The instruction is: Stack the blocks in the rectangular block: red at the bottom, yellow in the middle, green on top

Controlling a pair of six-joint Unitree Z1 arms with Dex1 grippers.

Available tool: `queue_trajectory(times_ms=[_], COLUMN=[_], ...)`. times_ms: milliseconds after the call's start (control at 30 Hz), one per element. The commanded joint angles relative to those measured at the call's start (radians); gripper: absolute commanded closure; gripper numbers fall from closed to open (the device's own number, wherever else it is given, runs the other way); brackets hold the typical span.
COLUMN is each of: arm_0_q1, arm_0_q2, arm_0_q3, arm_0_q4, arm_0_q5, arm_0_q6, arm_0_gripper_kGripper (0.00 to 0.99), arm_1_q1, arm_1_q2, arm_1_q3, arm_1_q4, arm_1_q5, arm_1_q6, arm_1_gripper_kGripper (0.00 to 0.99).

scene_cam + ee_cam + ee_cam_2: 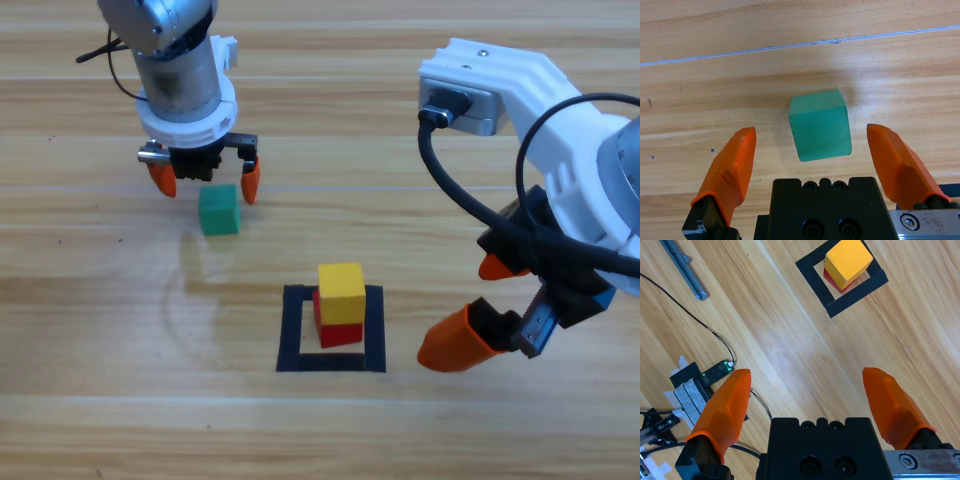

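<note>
A: Where is the small matte teal-green cube (820,125) found?

B: On the bare wooden table (100,400), between the spread jaws of the left gripper (204,180), untouched. The yellow cube (341,292) is already set on the red cube (340,334) inside the black tape square (330,362).

A: How should it be gripped?

B: The jaws should be lowered, centred and closed on opposite faces. The right gripper (478,305) is held open beside the square.

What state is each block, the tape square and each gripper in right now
red cube: inside the tape square, under the yellow.
yellow cube: stacked on the red.
green cube: on the table, ungrasped, between the left gripper's jaws.
tape square: flat, holding the stack.
left gripper: open.
right gripper: open, empty, right of the square.
</note>
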State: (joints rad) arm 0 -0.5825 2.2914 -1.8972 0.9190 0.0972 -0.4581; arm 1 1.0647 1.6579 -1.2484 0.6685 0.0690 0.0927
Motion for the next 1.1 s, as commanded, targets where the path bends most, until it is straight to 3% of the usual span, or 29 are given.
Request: queue_trajectory(times_ms=[33,467,600,633,700,800,1100], arm_0_q1=[0.012,-0.050,-0.054,-0.054,-0.054,-0.051,-0.073], arm_0_q2=[0.046,0.134,0.132,0.131,0.120,0.082,-0.105], arm_0_q3=[0.020,0.010,0.009,0.007,0.012,0.040,-0.025], arm_0_q4=[0.007,-0.017,-0.022,-0.022,-0.020,-0.020,0.057], arm_0_q5=[-0.004,0.029,0.029,0.029,0.029,0.039,0.075], arm_0_q6=[-0.013,-0.128,-0.129,-0.129,-0.128,-0.120,-0.082], arm_0_gripper_kGripper=[0.045,0.088,0.251,0.330,0.651,0.929,0.953], arm_1_q1=[0.014,0.014,0.014,0.014,0.014,0.014,0.014], arm_1_q2=[0.026,0.026,0.025,0.025,0.025,0.022,0.011], arm_1_q3=[0.021,0.023,0.024,0.024,0.024,0.024,0.027], arm_1_q4=[-0.015,-0.015,-0.015,-0.015,-0.015,-0.015,-0.015], arm_1_q5=[0.006,0.006,0.005,0.006,0.006,0.005,0.006], arm_1_q6=[-0.005,-0.005,-0.005,-0.005,-0.004,-0.004,-0.004], arm_1_gripper_kGripper=[0.000,0.000,0.000,0.000,0.000,0.000,0.000])
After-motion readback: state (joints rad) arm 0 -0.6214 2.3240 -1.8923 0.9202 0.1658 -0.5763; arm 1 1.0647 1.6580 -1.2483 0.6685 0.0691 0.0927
